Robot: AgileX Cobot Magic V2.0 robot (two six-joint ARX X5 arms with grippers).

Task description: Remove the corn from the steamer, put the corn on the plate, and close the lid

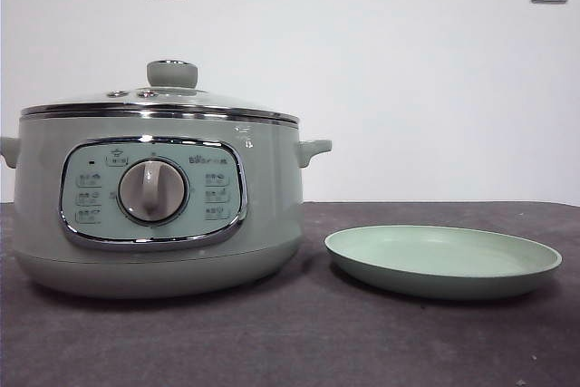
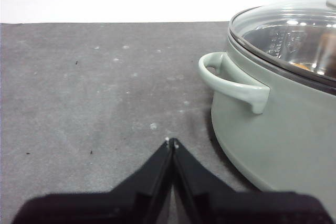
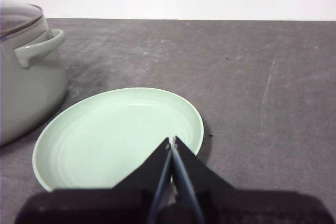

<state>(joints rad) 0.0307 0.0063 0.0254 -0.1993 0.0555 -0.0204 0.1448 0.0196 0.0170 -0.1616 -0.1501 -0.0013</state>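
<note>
Both hands wait pressed together: left hand point(image 2: 171, 141) beside the steamer point(image 1: 154, 215), lid point(image 1: 163, 101) on; right hand point(image 3: 171, 140) over the bare plate point(image 1: 444, 265) at lower right, ready to receive.

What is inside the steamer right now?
The lid sits closed on the steamer. Through its glass, the left wrist view shows the shiny metal inner wall and a small orange-yellow patch, possibly the corn. The rest is hidden. The plate is bare.

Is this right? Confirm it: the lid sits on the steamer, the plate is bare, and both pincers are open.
Not quite. The left pincer and right pincer are both shut, as each wrist view shows. The lid does sit on the steamer, and the plate is bare.
</note>
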